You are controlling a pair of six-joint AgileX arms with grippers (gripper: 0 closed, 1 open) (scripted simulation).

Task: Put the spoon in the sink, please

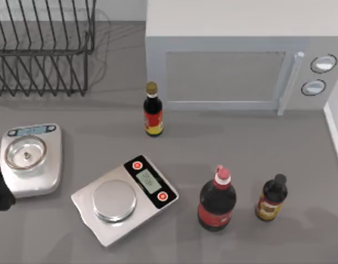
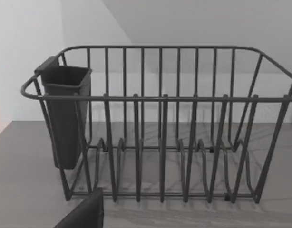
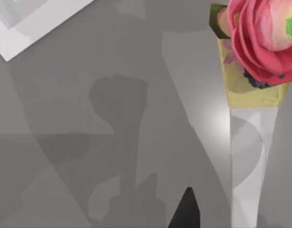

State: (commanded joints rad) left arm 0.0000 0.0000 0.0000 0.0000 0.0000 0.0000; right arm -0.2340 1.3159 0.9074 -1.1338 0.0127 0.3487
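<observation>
Spoon: you cannot tell where it lies. Your left gripper (image 2: 84,214) faces the dark wire dish rack (image 2: 160,98) at the table's far left. You cannot tell its grip, nor the right gripper's (image 3: 186,211).

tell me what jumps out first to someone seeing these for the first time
The big white microwave at the back right of the table dominates the top view, with the dark wire dish rack at the back left. In front sit two kitchen scales and three bottles, the largest a red-labelled cola bottle near the front. The right wrist view catches a vivid pink flower in a pale vase.
</observation>
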